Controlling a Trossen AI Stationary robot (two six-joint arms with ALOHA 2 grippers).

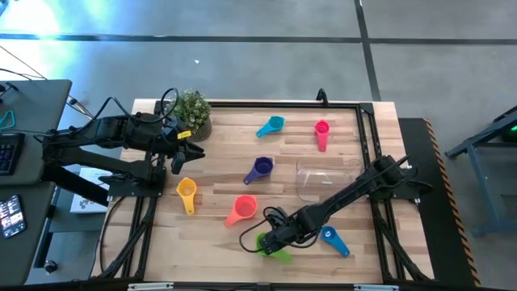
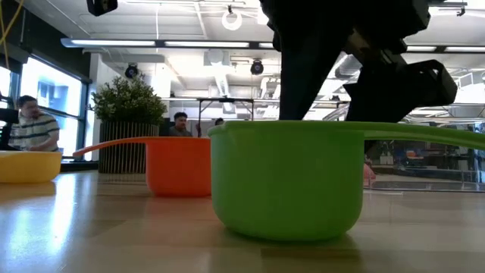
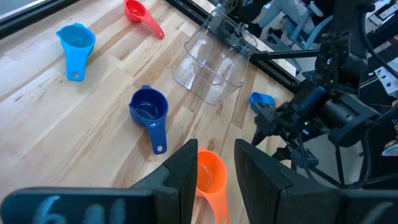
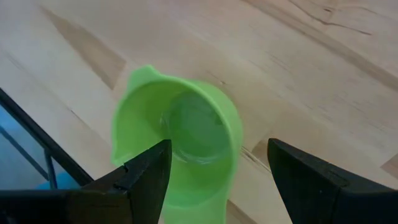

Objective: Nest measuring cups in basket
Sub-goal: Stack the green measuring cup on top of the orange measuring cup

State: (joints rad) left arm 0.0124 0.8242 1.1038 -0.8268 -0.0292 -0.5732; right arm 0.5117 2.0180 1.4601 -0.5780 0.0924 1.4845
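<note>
Hovering with fingers apart over the green cup [image 1: 275,248], the right pincer [image 1: 271,240] hasn't gripped yet! The clear basket [image 1: 317,179] sits empty mid-surface, cups scattered around it. The left pincer [image 1: 194,153] waits apart near the plant [image 1: 192,109]. Everything's left to do.

The right arm is stretched diagonally across the desk from the right side toward the near edge, and the right gripper [image 4: 217,171] is held low with its jaws spread wide. The left arm is kept folded at the left edge, the left gripper [image 3: 214,171] raised, jaws parted.
</note>
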